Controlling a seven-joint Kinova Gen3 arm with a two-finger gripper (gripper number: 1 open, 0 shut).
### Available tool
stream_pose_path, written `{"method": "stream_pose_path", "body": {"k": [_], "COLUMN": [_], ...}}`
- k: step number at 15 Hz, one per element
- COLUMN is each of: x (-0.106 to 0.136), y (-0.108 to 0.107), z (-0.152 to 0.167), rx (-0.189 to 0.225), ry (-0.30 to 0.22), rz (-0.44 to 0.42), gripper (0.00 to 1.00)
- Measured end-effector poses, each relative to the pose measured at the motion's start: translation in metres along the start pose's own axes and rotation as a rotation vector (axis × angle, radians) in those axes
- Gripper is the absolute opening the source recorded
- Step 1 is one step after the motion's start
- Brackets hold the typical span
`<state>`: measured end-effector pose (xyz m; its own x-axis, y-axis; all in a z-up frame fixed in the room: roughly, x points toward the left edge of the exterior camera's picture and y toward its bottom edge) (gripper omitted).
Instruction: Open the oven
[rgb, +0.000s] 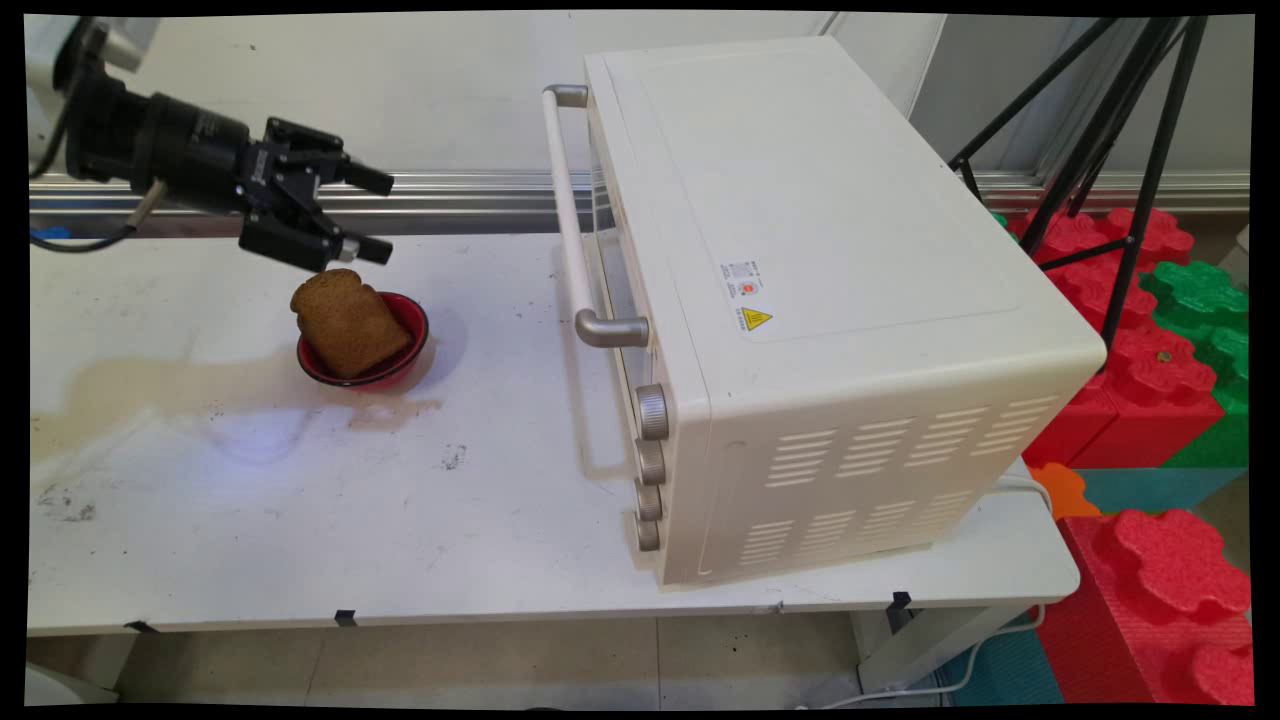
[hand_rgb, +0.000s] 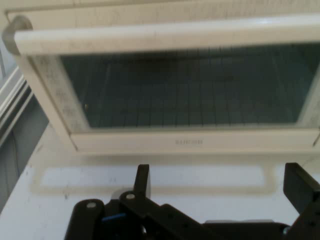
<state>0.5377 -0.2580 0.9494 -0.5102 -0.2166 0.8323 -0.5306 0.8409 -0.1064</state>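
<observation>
Above the white table (rgb: 500, 520) in the main view, the black two-finger gripper (rgb: 378, 213) hangs spread and empty, just over a brown bread slice (rgb: 345, 322) leaning in a red bowl (rgb: 412, 340), facing the cream toaster oven (rgb: 800, 300). From the hand view, parted fingers (hand_rgb: 142, 181) frame the oven's closed glass door (hand_rgb: 190, 85) and its handle bar (hand_rgb: 165, 37).

a stained white table (rgb: 250, 520) carries a red bowl (rgb: 408, 350) and a white toaster oven (rgb: 800, 300).
</observation>
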Motion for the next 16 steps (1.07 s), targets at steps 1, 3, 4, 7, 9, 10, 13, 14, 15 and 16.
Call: {"method": "stream_pose_path", "body": {"k": [1, 3, 4, 7, 9, 10, 13, 14, 15, 16], "x": [0.005, 0.013, 0.020, 0.035, 0.043, 0.047, 0.058, 0.061, 0.064, 0.066], "y": [0.001, 0.001, 0.000, -0.002, -0.003, -0.004, -0.007, -0.009, -0.010, -0.011], "z": [-0.001, -0.002, -0.003, -0.004, -0.004, -0.003, 0.000, 0.003, 0.005, 0.007], "rx": [-0.004, -0.008, -0.010, -0.017, -0.021, -0.023, -0.023, -0.022, -0.022, -0.022], "ry": [0.015, 0.044, 0.066, 0.113, 0.136, 0.149, 0.177, 0.185, 0.190, 0.192], "rz": [-0.003, -0.011, -0.017, -0.023, -0.022, -0.021, -0.017, -0.014, -0.013, -0.011], "gripper": [1.00, 1.00, 1.00, 1.00, 1.00, 1.00, 1.00, 1.00, 1.00, 1.00]}}
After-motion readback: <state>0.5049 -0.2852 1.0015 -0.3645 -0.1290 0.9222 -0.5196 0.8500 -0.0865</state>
